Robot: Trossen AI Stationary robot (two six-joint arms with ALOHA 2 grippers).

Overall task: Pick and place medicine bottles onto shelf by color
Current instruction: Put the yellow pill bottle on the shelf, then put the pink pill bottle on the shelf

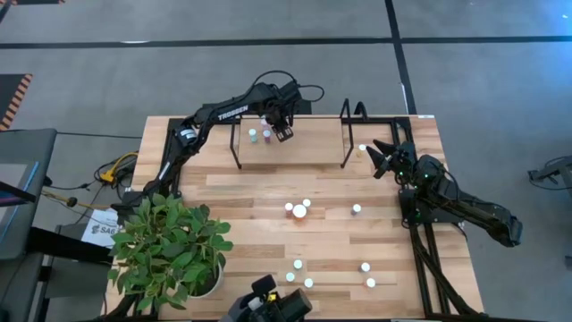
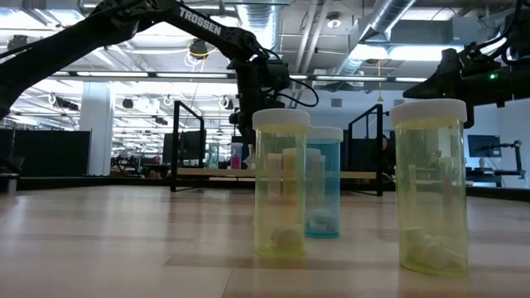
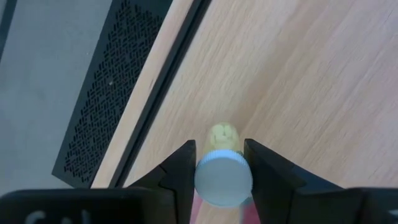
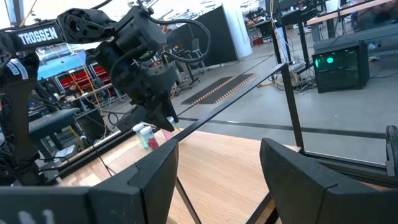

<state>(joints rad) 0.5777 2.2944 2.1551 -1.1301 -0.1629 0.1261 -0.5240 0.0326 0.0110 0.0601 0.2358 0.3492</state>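
Observation:
My left gripper [image 1: 279, 132] reaches down over the left part of the shelf [image 1: 238, 148] and is shut on a yellow medicine bottle [image 3: 205, 208] with a pale cap. A teal bottle [image 1: 253, 135] stands on the shelf board beside it and also shows in the right wrist view [image 4: 145, 132]. My right gripper [image 1: 379, 157] waits open and level near the shelf's right end, with nothing between its fingers [image 4: 155, 180]. Several more bottles stand on the tabletop, among them a larger orange one [image 1: 299, 213]. My left gripper pinches the yellow bottle's round cap [image 3: 224, 177] between its two fingers, one on each side of the cap. The fingers come from above, pointing steeply down. The bottle is upright below them, over the shelf's wood board [image 3: 280, 74]; its base shows beyond the cap.
A potted plant [image 1: 170, 250] fills the near left corner. Loose bottles stand mid-table [image 1: 356, 208] and near the front edge [image 1: 365, 266]; two yellowish ones [image 2: 281, 182] and a teal one [image 2: 325, 186] stand close to the low camera. A white-capped bottle [image 1: 362, 148] is by the right gripper.

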